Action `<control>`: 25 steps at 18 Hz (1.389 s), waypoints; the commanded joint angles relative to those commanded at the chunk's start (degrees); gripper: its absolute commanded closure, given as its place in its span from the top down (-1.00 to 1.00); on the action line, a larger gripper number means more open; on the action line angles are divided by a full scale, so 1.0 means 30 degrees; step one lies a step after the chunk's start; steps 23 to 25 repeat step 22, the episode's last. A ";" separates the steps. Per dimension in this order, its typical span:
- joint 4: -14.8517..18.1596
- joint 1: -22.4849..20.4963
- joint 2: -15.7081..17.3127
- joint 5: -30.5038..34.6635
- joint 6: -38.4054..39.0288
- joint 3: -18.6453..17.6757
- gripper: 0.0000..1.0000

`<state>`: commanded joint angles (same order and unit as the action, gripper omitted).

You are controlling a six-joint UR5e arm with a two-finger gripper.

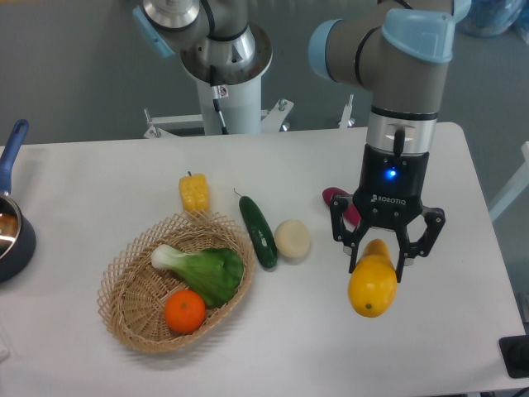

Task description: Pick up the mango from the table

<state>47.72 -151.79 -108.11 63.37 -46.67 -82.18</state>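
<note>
On my screen the hand [381, 258] points down at a slant over the right part of the bench [83, 178], its two fingers [357, 248] closed partway around the narrow upper end of the mango [373, 282], one finger on each side of it; the fat yellow-orange lower end hangs below the fingertips toward the front edge, and from this single view I cannot say for sure whether the fruit is clear of the white surface or just touching it. Just behind the hand, partly hidden by it, I see the dark purple end of a sweet potato [335, 198]. Toward the middle of the bench lies a dark green cucumber [258, 231], running from back to front, with a pale round vegetable [292, 239] just beside it on its right. A small yellow corn piece [194, 192] stands behind the wicker basket [121, 281], close to its far rim. The basket sits left of centre (nearer the front edge than the back) and holds a leafy green vegetable [204, 271] with a white stem and a round orange [184, 312]. At the left edge I see a dark pot [11, 240] with a blue handle, cut off by the frame
</note>
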 joint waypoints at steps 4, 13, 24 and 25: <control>-0.0030 -0.0117 0.0088 0.0000 -0.0380 -0.0293 -0.18; -0.0029 -0.0235 0.0205 0.0000 -0.0264 -0.0410 -0.18; -0.0029 -0.0264 0.0205 0.0000 -0.0293 -0.0410 -0.18; -0.0029 -0.0264 0.0205 0.0000 -0.0293 -0.0410 -0.18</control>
